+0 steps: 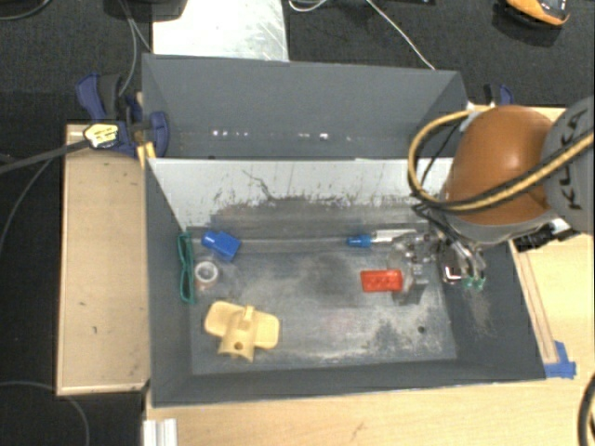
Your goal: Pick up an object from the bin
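Camera view puts my gripper low at the right of the bin, just beside a red block lying loose; nothing is lifted yet, and whether it is open I cannot tell.

Reaches in from the right edge of the view as a single grey arm, with black lettering along its last link. Bends downward at a wrist capped by a rounded, glossy orange-brown cover. Wrapped by a yellow and black cable that loops out to the left of the cover and passes back beneath it. Ends below and to the left of the cover in a small metal tool, angled down and leftward, set low in the right half of the view.
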Tool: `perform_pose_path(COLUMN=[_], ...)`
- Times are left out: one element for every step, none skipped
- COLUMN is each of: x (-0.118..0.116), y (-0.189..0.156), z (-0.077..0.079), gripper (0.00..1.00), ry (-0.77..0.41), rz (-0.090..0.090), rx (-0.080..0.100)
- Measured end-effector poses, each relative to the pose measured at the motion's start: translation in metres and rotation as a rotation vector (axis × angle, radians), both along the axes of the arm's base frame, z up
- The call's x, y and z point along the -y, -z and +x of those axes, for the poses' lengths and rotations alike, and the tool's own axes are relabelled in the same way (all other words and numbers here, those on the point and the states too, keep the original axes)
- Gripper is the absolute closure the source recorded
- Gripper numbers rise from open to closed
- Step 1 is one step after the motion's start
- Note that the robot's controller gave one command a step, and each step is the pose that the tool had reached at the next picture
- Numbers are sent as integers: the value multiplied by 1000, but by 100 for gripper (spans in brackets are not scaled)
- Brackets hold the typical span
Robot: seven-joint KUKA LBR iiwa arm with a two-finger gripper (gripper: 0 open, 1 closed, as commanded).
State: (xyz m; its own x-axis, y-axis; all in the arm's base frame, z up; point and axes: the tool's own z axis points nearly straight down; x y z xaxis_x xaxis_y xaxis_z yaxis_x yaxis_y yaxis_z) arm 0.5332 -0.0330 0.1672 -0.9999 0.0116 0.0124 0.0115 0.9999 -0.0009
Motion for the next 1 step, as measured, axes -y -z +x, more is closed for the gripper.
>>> perform_pose_path(x=[-6], y=[-122], z=[21], gripper=[100], ry=[31], rz=[-1], rx=[13])
